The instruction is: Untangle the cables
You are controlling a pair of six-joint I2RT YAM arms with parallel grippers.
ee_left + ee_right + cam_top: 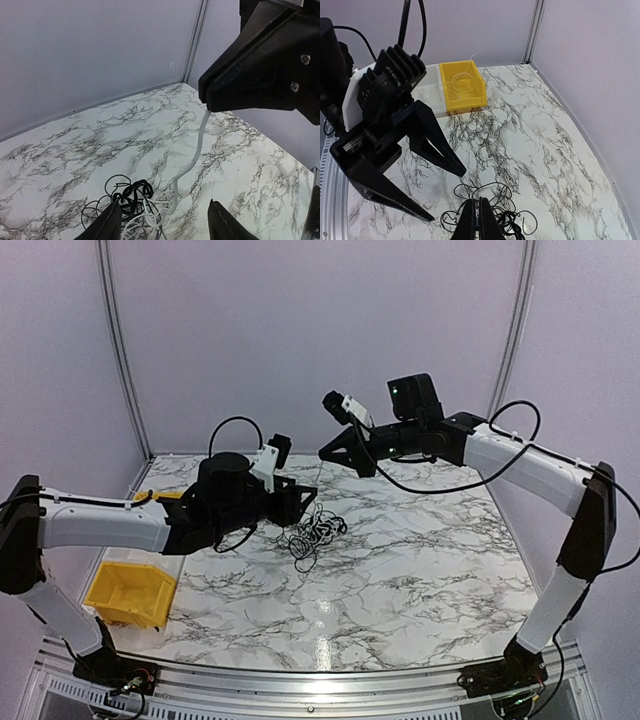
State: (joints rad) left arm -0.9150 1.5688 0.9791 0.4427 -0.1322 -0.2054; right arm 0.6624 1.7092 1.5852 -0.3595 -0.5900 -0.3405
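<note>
Just below and ahead of the left gripper (306, 502), whose fingers (107, 225) stand wide apart, the black cables (315, 528) lie in a loose bunch on the marble table (420, 560). Higher up and beyond the bunch, the right gripper (324, 453) is pinched closed on a white cable (200, 142), which hangs from its tips down into the tangle.

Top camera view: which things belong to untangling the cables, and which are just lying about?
Job: cable bunch; white cable pinched in the right hand, running down into the bunch; open left hand beside it.
Lying about: yellow bin at the table's near left; another yellow bin holding a pale wire; clear bin next to it.
</note>
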